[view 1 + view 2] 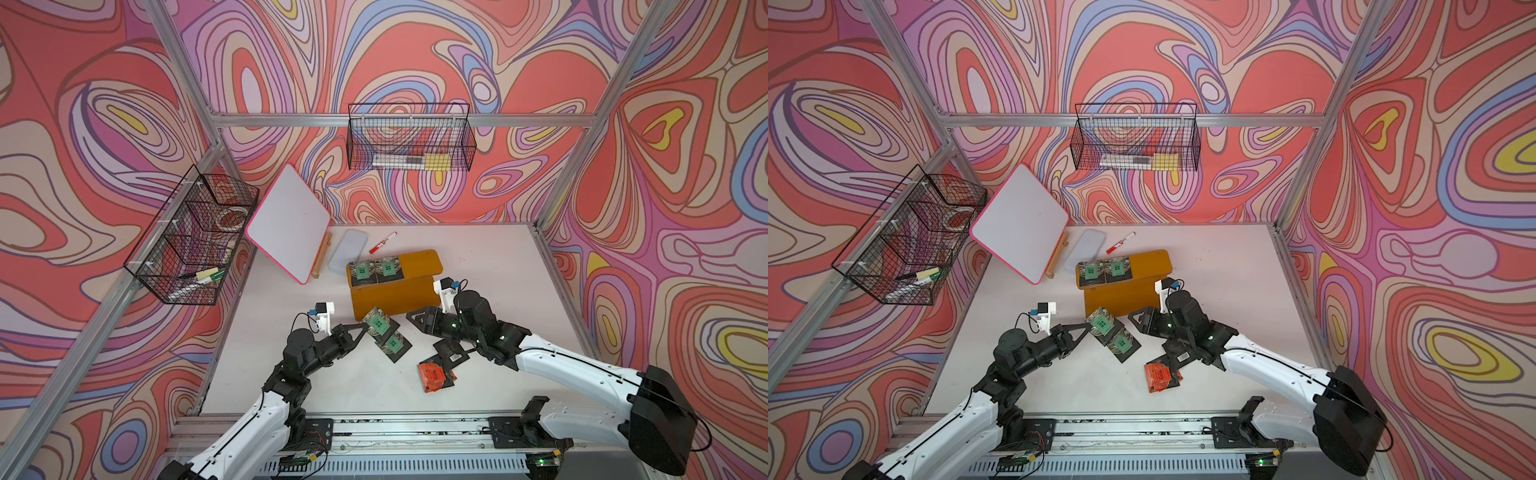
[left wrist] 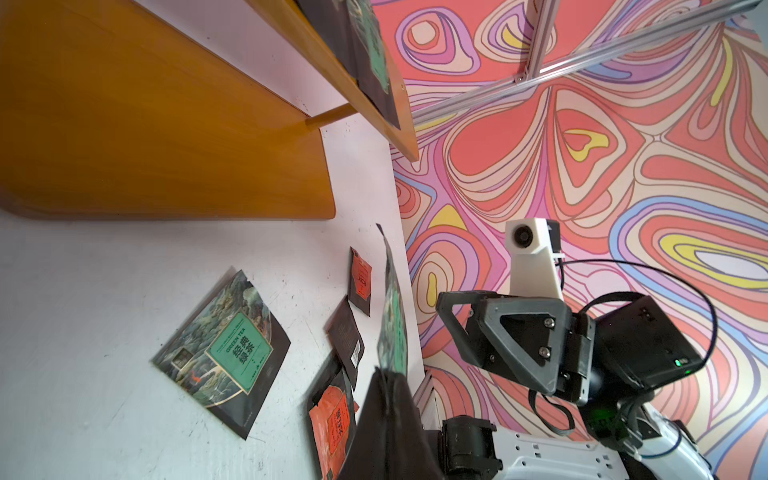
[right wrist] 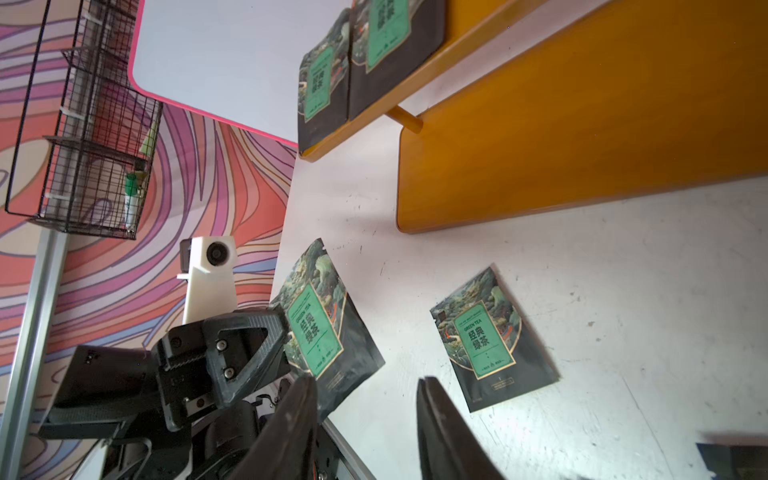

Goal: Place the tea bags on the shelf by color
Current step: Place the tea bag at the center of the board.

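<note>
The mustard-yellow shelf point(image 1: 415, 262) point(image 1: 1148, 261) stands mid-table, with two green tea bags point(image 1: 363, 270) point(image 1: 387, 268) flat on the left end of its upper step. My left gripper point(image 1: 365, 326) point(image 2: 386, 372) is shut on a third green tea bag point(image 1: 377, 324) point(image 3: 320, 328), held tilted above the table by the lower step's front left corner. Another green bag point(image 1: 392, 344) point(image 2: 232, 353) lies just below it. An orange-red bag point(image 1: 432, 376) and black-backed sachets point(image 1: 451, 353) lie further right. My right gripper point(image 1: 411, 320) point(image 3: 365, 380) hangs open and empty at the shelf's front.
A pink-edged whiteboard point(image 1: 289, 226) leans at the back left, with a clear case point(image 1: 348, 251) and a red marker point(image 1: 382, 243) beside it. Black wire baskets point(image 1: 191, 241) point(image 1: 409, 139) hang on the left and back walls. Metal frame posts point(image 1: 544, 249) edge the table.
</note>
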Controlling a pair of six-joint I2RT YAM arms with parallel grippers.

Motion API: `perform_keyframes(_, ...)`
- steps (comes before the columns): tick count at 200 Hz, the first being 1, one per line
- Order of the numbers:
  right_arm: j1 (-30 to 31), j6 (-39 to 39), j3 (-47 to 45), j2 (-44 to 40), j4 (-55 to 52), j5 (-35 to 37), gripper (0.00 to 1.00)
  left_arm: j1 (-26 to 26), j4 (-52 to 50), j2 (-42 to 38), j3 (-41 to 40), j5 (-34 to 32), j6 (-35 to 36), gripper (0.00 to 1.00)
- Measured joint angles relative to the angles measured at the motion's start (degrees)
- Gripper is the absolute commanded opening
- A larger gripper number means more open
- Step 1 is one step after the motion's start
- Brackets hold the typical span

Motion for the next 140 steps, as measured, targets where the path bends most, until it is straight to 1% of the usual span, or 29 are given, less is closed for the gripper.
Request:
perform_keyframes(28,0.00,-8.79,3.41,-0.81,-5.05,-4.09,0.41,0.02,0.15,2.47,3.19,5.22,3.50,0.00)
perform_keyframes(59,0.00,-14.12,5.44,-1.66,-8.46,-8.24,0.41,0.00,1.88,5.92,4.90,10.71,6.45,0.00)
perform_keyframes(85,-0.37,-15.78,5.60,-2.45,-10.01,-11.32,0.39,0.00,5.44,8.81,4.94,14.64,7.02,0.00)
perform_keyframes(103,-1.90,-15.80,5.60,-2.47,-10.25,-14.38,0.39,0.00,8.61,10.16,4.94,16.90,6.99,0.00)
perform_keyframes(140,-4.72,-14.93,5.57,-2.45,-9.70,-18.78,0.38,0.00,13.20,10.67,4.94,19.85,6.86,0.00)
